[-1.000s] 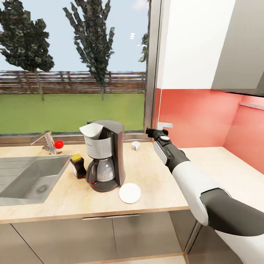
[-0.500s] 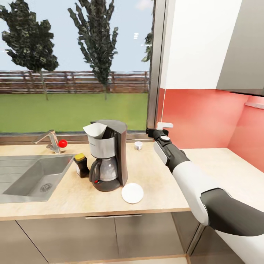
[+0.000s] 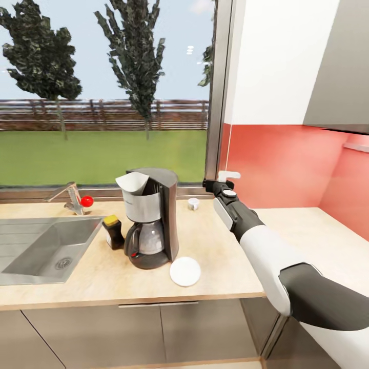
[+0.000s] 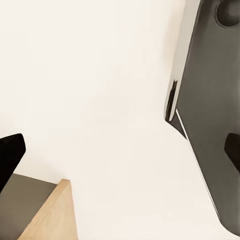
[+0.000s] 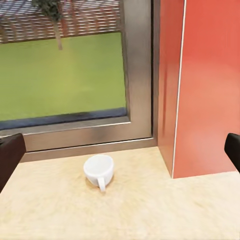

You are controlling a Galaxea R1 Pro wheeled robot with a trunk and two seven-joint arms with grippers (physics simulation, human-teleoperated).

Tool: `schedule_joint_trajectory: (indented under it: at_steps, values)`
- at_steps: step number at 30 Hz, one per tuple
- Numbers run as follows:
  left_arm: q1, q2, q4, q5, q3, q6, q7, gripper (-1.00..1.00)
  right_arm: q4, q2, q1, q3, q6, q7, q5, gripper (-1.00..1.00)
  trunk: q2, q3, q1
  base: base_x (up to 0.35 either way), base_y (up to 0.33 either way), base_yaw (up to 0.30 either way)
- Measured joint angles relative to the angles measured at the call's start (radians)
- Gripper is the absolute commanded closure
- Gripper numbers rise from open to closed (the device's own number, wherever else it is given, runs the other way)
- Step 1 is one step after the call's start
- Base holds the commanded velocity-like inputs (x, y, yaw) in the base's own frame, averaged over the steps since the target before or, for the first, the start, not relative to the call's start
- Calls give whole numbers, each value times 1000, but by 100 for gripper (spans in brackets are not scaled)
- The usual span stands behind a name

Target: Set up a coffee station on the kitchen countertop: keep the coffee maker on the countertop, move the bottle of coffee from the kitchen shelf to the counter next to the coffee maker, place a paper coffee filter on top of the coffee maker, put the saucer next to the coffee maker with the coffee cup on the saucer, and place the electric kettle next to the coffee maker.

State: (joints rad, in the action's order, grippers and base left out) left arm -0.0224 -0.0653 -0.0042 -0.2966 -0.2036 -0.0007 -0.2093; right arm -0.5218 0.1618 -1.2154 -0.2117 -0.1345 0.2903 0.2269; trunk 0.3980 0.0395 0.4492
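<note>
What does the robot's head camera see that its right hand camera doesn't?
The head view alone shows the coffee maker with a paper filter on top, the coffee bottle beside it, the white saucer, the sink and the tap. The right wrist view alone shows that the cup's handle points toward the camera, and the right gripper's dark fingertips spread wide apart. Both show the cup, the wooden counter, the window frame and the red wall.

Pale wood-grain counter (image 3: 220,246), grey sink (image 3: 46,246). Coffee maker (image 3: 151,218) is black and silver, white filter (image 3: 130,182) on top. White saucer (image 3: 185,271), white cup (image 5: 99,171), dark bottle (image 3: 113,231) with yellow cap, coral-red backsplash (image 3: 277,164).
</note>
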Motion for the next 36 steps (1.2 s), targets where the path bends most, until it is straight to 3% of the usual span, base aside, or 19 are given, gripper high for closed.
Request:
schedule_joint_trajectory:
  at_steps: [14,24,36]
  values:
    - [0,5,0,-1,2,-1,0,-100,-1,0,0,1,-1,1,0,-100,0,5,0,330,-1,56]
    - [0,6,0,-1,1,-1,0,-100,-1,-1,0,3,0,2,1,-100,0,5,0,279,-186,0]
    - [3,7,4,0,1,0,-2,-100,-1,-1,0,2,-1,2,2,-100,0,5,0,92,-83,0]
